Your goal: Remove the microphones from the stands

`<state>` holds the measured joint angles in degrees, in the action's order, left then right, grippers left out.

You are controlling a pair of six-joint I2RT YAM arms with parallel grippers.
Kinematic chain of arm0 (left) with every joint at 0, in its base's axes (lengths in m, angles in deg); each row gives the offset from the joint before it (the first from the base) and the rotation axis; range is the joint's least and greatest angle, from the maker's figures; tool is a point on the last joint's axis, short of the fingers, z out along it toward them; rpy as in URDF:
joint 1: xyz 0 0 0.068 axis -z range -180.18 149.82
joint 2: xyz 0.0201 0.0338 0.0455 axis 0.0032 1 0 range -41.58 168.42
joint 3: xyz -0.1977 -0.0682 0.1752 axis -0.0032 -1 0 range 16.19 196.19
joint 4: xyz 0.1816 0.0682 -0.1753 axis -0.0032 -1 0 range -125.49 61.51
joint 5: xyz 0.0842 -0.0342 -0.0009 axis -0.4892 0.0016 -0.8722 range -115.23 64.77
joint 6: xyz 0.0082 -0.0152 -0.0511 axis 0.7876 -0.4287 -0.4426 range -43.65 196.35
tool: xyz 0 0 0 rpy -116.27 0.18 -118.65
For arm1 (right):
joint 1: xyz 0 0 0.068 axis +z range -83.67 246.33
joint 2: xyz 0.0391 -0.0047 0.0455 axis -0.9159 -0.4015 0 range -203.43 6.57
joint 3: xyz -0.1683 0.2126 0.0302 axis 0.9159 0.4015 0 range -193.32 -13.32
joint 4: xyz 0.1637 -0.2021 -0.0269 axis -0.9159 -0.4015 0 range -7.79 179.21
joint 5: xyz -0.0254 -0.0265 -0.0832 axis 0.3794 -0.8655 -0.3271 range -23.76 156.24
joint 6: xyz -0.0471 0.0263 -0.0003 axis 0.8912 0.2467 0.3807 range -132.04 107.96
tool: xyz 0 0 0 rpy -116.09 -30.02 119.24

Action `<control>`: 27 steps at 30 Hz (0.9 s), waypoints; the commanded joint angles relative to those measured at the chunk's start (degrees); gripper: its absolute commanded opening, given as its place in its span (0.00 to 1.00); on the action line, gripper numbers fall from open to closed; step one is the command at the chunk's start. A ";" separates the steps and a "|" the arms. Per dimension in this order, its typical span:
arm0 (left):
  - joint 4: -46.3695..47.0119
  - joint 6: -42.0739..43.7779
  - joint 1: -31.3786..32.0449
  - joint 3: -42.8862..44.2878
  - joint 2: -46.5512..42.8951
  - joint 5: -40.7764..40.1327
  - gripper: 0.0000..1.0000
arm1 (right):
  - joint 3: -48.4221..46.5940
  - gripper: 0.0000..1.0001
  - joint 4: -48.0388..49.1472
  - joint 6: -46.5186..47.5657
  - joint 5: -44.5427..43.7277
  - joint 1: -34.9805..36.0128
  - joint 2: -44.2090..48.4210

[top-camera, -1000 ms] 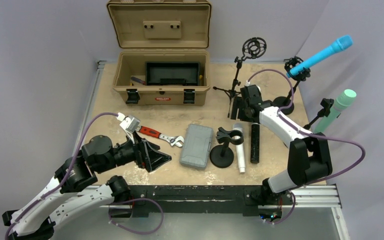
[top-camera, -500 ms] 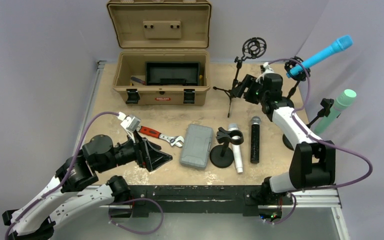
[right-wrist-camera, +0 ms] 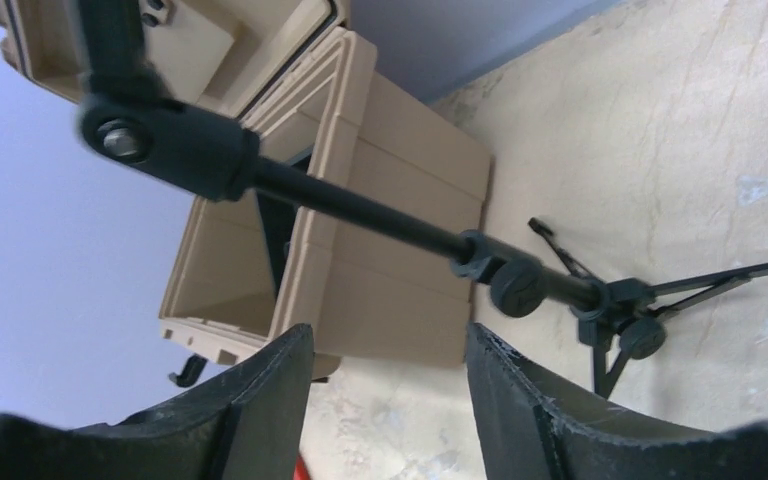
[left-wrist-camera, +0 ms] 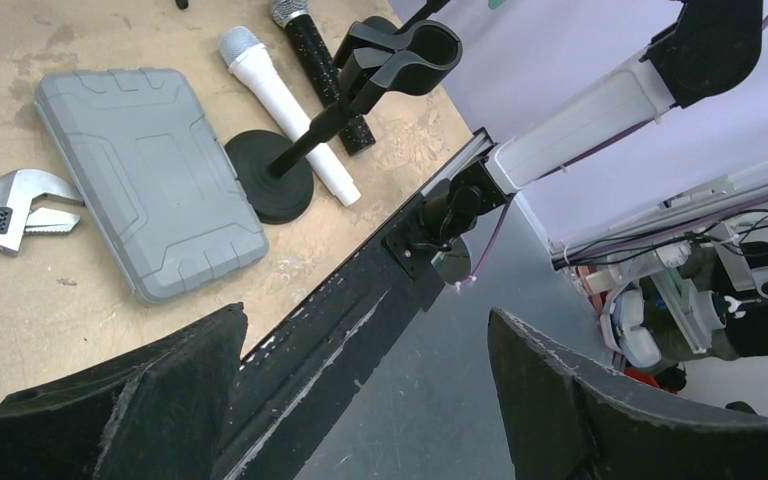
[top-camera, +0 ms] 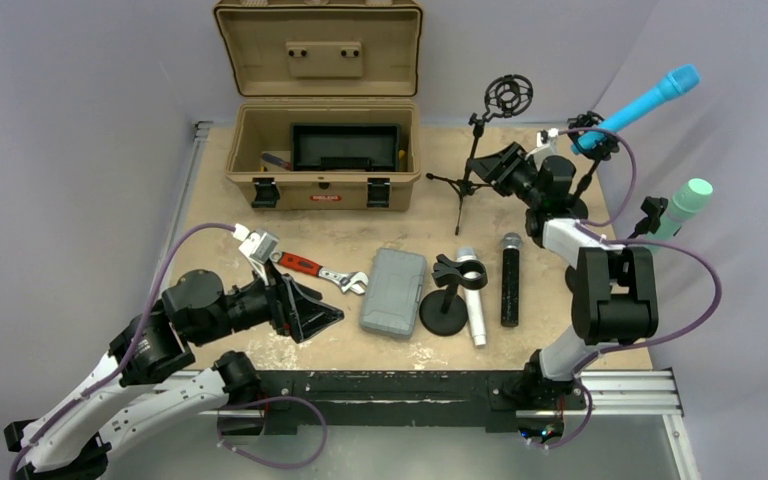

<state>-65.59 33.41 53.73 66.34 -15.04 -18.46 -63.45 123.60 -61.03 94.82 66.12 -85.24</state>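
Judging by the layout, the job is partly done: a white microphone (top-camera: 474, 295) and a black microphone (top-camera: 509, 280) lie just right of the short empty stand (top-camera: 447, 300), while a blue microphone (top-camera: 640, 105) and a green microphone (top-camera: 675, 215), farther right, sit clipped in theirs. The right hand (top-camera: 495, 168), behind it, and left hand (top-camera: 322, 322) both gape empty

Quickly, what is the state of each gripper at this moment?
Left gripper: open, holding nothing.
Right gripper: open, nothing between its fingers.
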 commanded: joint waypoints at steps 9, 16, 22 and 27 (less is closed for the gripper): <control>1.85 -1.43 -0.03 2.33 1.24 1.03 0.87 | -4.71 0.54 2.36 14.55 14.12 -5.76 -5.37; 2.21 -1.45 -0.03 3.10 2.75 1.65 0.86 | -6.38 0.52 0.14 23.35 15.36 -5.81 -6.77; 3.18 -1.18 -0.03 3.73 4.48 2.58 0.86 | -5.34 0.47 1.95 22.55 14.66 -5.80 -7.21; 4.00 -1.36 -0.01 3.02 4.49 2.90 0.86 | -2.15 0.51 1.41 22.36 11.81 -5.56 -3.85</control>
<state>-64.74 32.38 53.73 68.05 -10.65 -16.74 -67.16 123.95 -39.83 108.48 60.31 -92.56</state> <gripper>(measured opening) 0.863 0.494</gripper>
